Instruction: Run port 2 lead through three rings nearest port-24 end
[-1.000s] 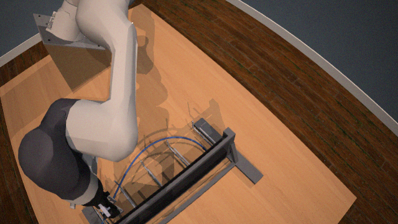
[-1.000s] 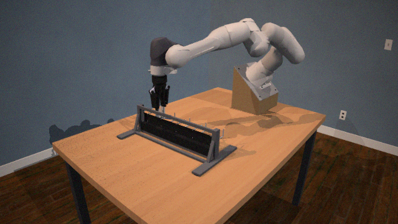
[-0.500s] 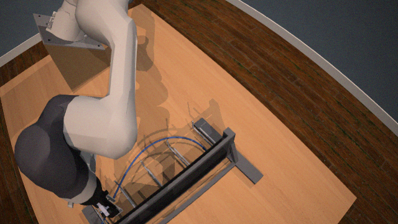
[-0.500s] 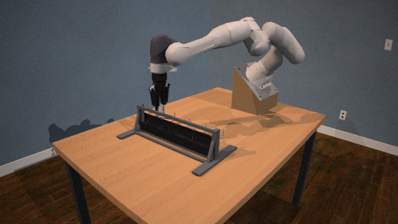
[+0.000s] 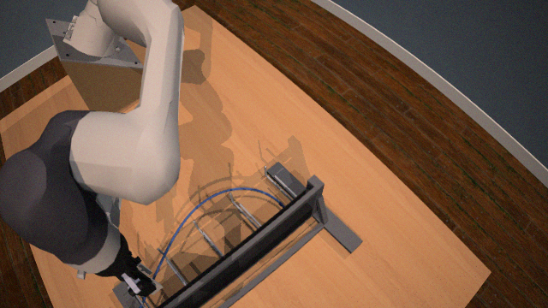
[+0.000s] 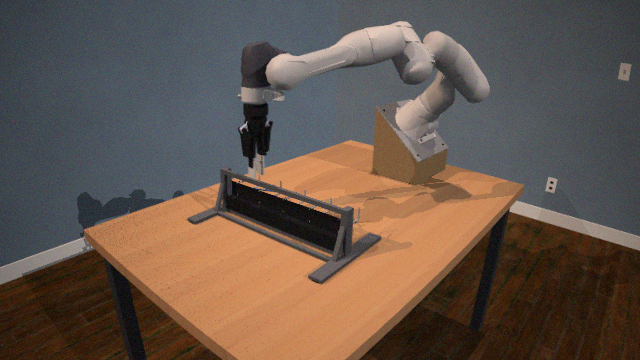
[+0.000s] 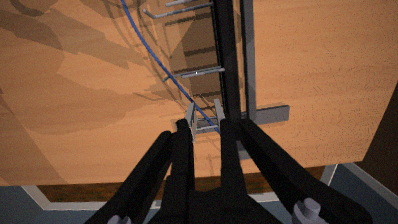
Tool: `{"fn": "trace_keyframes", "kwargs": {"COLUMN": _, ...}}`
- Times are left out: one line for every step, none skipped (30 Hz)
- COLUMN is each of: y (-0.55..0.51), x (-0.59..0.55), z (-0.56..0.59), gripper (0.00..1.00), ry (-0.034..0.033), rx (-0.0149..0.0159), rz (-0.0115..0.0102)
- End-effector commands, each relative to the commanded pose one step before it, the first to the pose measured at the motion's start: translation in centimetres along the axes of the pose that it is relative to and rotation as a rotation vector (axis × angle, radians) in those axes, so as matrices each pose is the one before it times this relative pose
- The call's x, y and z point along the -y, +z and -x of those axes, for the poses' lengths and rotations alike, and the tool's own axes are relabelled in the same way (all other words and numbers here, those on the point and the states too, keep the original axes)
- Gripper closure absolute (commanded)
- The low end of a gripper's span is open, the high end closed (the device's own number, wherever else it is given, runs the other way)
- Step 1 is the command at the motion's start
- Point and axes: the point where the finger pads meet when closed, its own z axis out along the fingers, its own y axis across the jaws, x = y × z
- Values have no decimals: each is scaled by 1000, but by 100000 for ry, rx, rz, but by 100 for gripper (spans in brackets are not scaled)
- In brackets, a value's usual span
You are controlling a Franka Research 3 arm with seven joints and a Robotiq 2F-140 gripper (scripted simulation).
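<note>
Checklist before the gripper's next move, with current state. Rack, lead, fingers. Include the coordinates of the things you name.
1. Gripper [image 5: 151, 278] [image 6: 255, 172] [image 7: 205, 108] not clamped on the lead [image 5: 240, 188] [image 6: 270, 189] [image 7: 150, 51]: ok, fingers apart, with a gap around it in the wrist view.
2. Rack [image 5: 316, 184] [image 6: 347, 220] [image 7: 250, 60] upright, feet on the table [image 5: 385, 214] [image 6: 200, 270] [image 7: 320, 60]: ok.
3. Lead inside all three rings nearest port 24: cannot tell, heights unclear.
4. Free end safely on the table: cannot tell, out of sight.
5. Gripper clear of the rack: cannot tell, fingertips are close to it.

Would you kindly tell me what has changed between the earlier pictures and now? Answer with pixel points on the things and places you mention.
The gripper [image 5: 152, 278] [image 6: 255, 172] [image 7: 205, 108] has risen, and in the top view it has shifted left. Its fingers now stand apart, with the blue lead [image 5: 240, 188] [image 6: 269, 189] [image 7: 162, 67] crossing the gap; I cannot tell whether they gripped it earlier. The rack [image 5: 316, 185] [image 6: 347, 230] [image 7: 251, 60] and the lead's wide arc look unchanged.
</note>
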Motion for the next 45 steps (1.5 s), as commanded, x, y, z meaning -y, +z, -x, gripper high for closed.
{"fn": "trace_keyframes", "kwargs": {"y": -843, "x": 324, "z": -44, "gripper": 80, "ry": 667, "rx": -351, "rz": -963}}
{"fn": "trace_keyframes", "kwargs": {"y": -281, "x": 0, "z": 0, "gripper": 80, "ry": 0, "rx": 0, "rz": 0}}
{"fn": "trace_keyframes", "kwargs": {"y": -254, "x": 0, "z": 0, "gripper": 80, "ry": 0, "rx": 0, "rz": 0}}
{"fn": "trace_keyframes", "kwargs": {"y": -227, "x": 0, "z": 0, "gripper": 80, "ry": 0, "rx": 0, "rz": 0}}
{"fn": "trace_keyframes", "kwargs": {"y": -199, "x": 0, "z": 0, "gripper": 80, "ry": 0, "rx": 0, "rz": 0}}
{"fn": "trace_keyframes", "kwargs": {"y": -172, "x": 0, "z": 0, "gripper": 80, "ry": 0, "rx": 0, "rz": 0}}
{"fn": "trace_keyframes", "kwargs": {"y": -144, "x": 0, "z": 0, "gripper": 80, "ry": 0, "rx": 0, "rz": 0}}
{"fn": "trace_keyframes", "kwargs": {"y": -118, "x": 0, "z": 0, "gripper": 80, "ry": 0, "rx": 0, "rz": 0}}
{"fn": "trace_keyframes", "kwargs": {"y": -93, "x": 0, "z": 0, "gripper": 80, "ry": 0, "rx": 0, "rz": 0}}
{"fn": "trace_keyframes", "kwargs": {"y": -70, "x": 0, "z": 0, "gripper": 80, "ry": 0, "rx": 0, "rz": 0}}
{"fn": "trace_keyframes", "kwargs": {"y": -50, "x": 0, "z": 0, "gripper": 80, "ry": 0, "rx": 0, "rz": 0}}
{"fn": "trace_keyframes", "kwargs": {"y": -32, "x": 0, "z": 0, "gripper": 80, "ry": 0, "rx": 0, "rz": 0}}
{"fn": "trace_keyframes", "kwargs": {"y": -17, "x": 0, "z": 0, "gripper": 80, "ry": 0, "rx": 0, "rz": 0}}
{"fn": "trace_keyframes", "kwargs": {"y": 0, "x": 0, "z": 0, "gripper": 80, "ry": 0, "rx": 0, "rz": 0}}
{"fn": "trace_keyframes", "kwargs": {"y": 0, "x": 0, "z": 0, "gripper": 80, "ry": 0, "rx": 0, "rz": 0}}
{"fn": "trace_keyframes", "kwargs": {"y": -7, "x": 0, "z": 0, "gripper": 80, "ry": 0, "rx": 0, "rz": 0}}
{"fn": "trace_keyframes", "kwargs": {"y": -1, "x": 0, "z": 0, "gripper": 80, "ry": 0, "rx": 0, "rz": 0}}
{"fn": "trace_keyframes", "kwargs": {"y": 0, "x": 0, "z": 0, "gripper": 100, "ry": 0, "rx": 0, "rz": 0}}
{"fn": "trace_keyframes", "kwargs": {"y": 0, "x": 0, "z": 0, "gripper": 100, "ry": 0, "rx": 0, "rz": 0}}
{"fn": "trace_keyframes", "kwargs": {"y": 0, "x": 0, "z": 0, "gripper": 100, "ry": 0, "rx": 0, "rz": 0}}
{"fn": "trace_keyframes", "kwargs": {"y": 0, "x": 0, "z": 0, "gripper": 100, "ry": 0, "rx": 0, "rz": 0}}
{"fn": "trace_keyframes", "kwargs": {"y": 0, "x": 0, "z": 0, "gripper": 100, "ry": 0, "rx": 0, "rz": 0}}
{"fn": "trace_keyframes", "kwargs": {"y": 0, "x": 0, "z": 0, "gripper": 100, "ry": 0, "rx": 0, "rz": 0}}
{"fn": "trace_keyframes", "kwargs": {"y": 0, "x": 0, "z": 0, "gripper": 100, "ry": 0, "rx": 0, "rz": 0}}
{"fn": "trace_keyframes", "kwargs": {"y": 0, "x": 0, "z": 0, "gripper": 100, "ry": 0, "rx": 0, "rz": 0}}
{"fn": "trace_keyframes", "kwargs": {"y": 0, "x": 0, "z": 0, "gripper": 100, "ry": 0, "rx": 0, "rz": 0}}
{"fn": "trace_keyframes", "kwargs": {"y": 0, "x": 0, "z": 0, "gripper": 100, "ry": 0, "rx": 0, "rz": 0}}
{"fn": "trace_keyframes", "kwargs": {"y": 0, "x": 0, "z": 0, "gripper": 100, "ry": 0, "rx": 0, "rz": 0}}
{"fn": "trace_keyframes", "kwargs": {"y": 0, "x": 0, "z": 0, "gripper": 100, "ry": 0, "rx": 0, "rz": 0}}
{"fn": "trace_keyframes", "kwargs": {"y": 0, "x": 0, "z": 0, "gripper": 100, "ry": 0, "rx": 0, "rz": 0}}
{"fn": "trace_keyframes", "kwargs": {"y": 0, "x": 0, "z": 0, "gripper": 100, "ry": 0, "rx": 0, "rz": 0}}
{"fn": "trace_keyframes", "kwargs": {"y": 0, "x": 0, "z": 0, "gripper": 100, "ry": 0, "rx": 0, "rz": 0}}
{"fn": "trace_keyframes", "kwargs": {"y": 0, "x": 0, "z": 0, "gripper": 100, "ry": 0, "rx": 0, "rz": 0}}
{"fn": "trace_keyframes", "kwargs": {"y": 0, "x": 0, "z": 0, "gripper": 100, "ry": 0, "rx": 0, "rz": 0}}
{"fn": "trace_keyframes", "kwargs": {"y": 0, "x": 0, "z": 0, "gripper": 100, "ry": 0, "rx": 0, "rz": 0}}
{"fn": "trace_keyframes", "kwargs": {"y": 0, "x": 0, "z": 0, "gripper": 100, "ry": 0, "rx": 0, "rz": 0}}
{"fn": "trace_keyframes", "kwargs": {"y": 0, "x": 0, "z": 0, "gripper": 100, "ry": 0, "rx": 0, "rz": 0}}
{"fn": "trace_keyframes", "kwargs": {"y": 0, "x": 0, "z": 0, "gripper": 100, "ry": 0, "rx": 0, "rz": 0}}
{"fn": "trace_keyframes", "kwargs": {"y": 0, "x": 0, "z": 0, "gripper": 100, "ry": 0, "rx": 0, "rz": 0}}
{"fn": "trace_keyframes", "kwargs": {"y": 0, "x": 0, "z": 0, "gripper": 100, "ry": 0, "rx": 0, "rz": 0}}
{"fn": "trace_keyframes", "kwargs": {"y": 0, "x": 0, "z": 0, "gripper": 100, "ry": 0, "rx": 0, "rz": 0}}
{"fn": "trace_keyframes", "kwargs": {"y": 0, "x": 0, "z": 0, "gripper": 100, "ry": 0, "rx": 0, "rz": 0}}
{"fn": "trace_keyframes", "kwargs": {"y": 0, "x": 0, "z": 0, "gripper": 100, "ry": 0, "rx": 0, "rz": 0}}
{"fn": "trace_keyframes", "kwargs": {"y": 0, "x": 0, "z": 0, "gripper": 100, "ry": 0, "rx": 0, "rz": 0}}
{"fn": "trace_keyframes", "kwargs": {"y": 0, "x": 0, "z": 0, "gripper": 100, "ry": 0, "rx": 0, "rz": 0}}
